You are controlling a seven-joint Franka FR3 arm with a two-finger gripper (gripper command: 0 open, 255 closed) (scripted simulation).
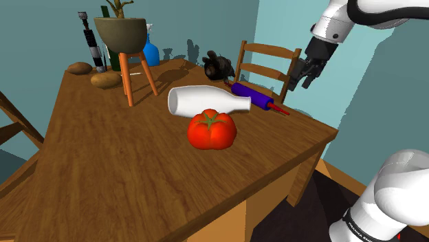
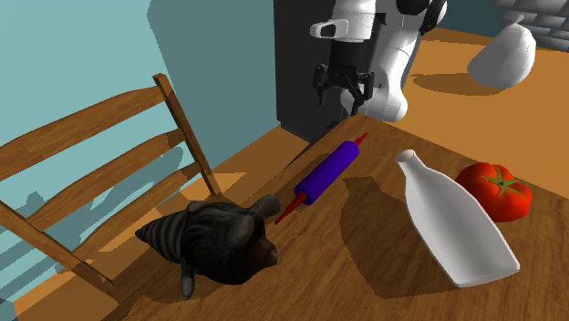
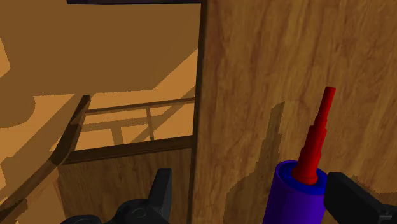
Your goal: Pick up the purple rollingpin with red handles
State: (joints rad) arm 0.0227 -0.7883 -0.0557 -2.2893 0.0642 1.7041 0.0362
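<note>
While the gripper (image 1: 304,77) hangs above the tabletop (image 1: 124,172) edge with its fingers apart and holding nothing, the purple rolling pin (image 1: 256,95) lies flat beside that edge, just beside the white bottle (image 1: 206,101), one red handle (image 3: 315,143) below and off to the side of the gripper.

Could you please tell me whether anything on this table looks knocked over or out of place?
Yes: the white bottle lies on its side on the table, between the tomato and the purple rolling pin, rather than standing upright. Nothing appears spilled from it. The rolling pin rests close to the table's edge.
</note>
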